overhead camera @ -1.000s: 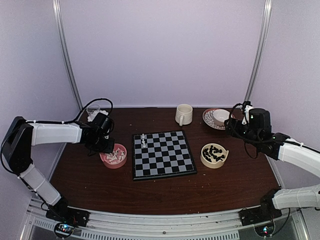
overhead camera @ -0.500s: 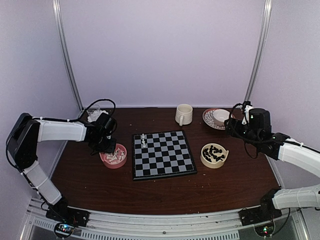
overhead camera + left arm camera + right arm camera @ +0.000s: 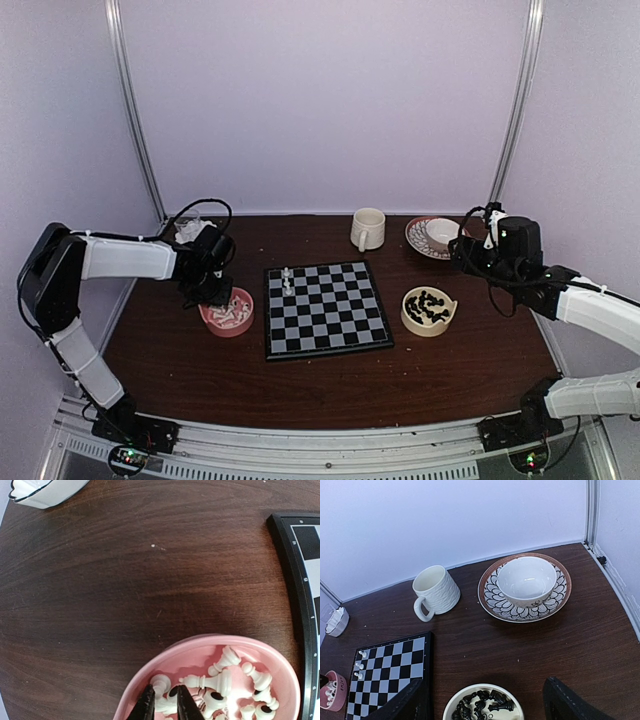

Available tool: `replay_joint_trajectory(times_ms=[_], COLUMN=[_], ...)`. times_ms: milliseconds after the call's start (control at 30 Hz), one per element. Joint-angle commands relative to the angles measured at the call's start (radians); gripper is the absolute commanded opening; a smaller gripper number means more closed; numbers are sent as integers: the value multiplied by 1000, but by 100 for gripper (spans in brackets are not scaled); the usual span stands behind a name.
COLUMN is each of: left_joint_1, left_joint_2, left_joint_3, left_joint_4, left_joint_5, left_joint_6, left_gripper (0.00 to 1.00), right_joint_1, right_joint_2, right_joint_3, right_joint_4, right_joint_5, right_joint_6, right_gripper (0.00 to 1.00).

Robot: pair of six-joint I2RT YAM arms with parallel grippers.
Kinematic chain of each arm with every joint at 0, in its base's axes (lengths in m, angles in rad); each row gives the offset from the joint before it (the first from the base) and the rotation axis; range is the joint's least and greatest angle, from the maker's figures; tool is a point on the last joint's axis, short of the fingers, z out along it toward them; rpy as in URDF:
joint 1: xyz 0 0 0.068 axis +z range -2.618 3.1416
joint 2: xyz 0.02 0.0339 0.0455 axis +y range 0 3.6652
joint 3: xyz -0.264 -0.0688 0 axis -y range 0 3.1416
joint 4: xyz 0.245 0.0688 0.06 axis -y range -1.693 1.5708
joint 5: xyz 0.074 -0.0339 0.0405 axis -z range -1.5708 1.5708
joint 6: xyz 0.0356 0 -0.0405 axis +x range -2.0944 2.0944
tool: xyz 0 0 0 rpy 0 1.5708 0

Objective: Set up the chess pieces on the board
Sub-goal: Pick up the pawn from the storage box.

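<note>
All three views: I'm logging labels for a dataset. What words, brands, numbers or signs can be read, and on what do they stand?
Nothing can be read.
Pink bowl: dark marks on its outer wall, too small and blurred to read.
Board: tiny pale marks along its rim, too small to read.
Mug and plate: no text shows; the plate carries only a pattern.

Open table (image 3: 300,385) on the board's (image 3: 335,315) near side; pink bowl (image 3: 228,332) and cream bowl (image 3: 428,331) crowd its left and right edges
</note>
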Motion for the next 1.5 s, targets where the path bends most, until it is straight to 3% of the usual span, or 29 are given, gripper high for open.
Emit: replay_joint_trajectory(times_ms=[0,900,1133,1467], left_joint_1=[15,18,16,-48], left_joint_2=[14,109,110,46], left_joint_3=[31,101,109,91], left_joint_4=[-18,-90,-98,-63], left_joint_5=[-12,-36,-28,-49], left_joint_6=[5,12,15,54], left_gripper=[18,16,7,3], right_joint_1=[8,8,8,8], right_joint_2=[-5,-11,-8,-6], right_joint_3=[-11,-12,-11,-11], right_joint_4=[9,9,11,12], right_joint_5=[-1,1,-3,-3], right_joint_6=[2,4,5,5], right_gripper=[83,83,83,82])
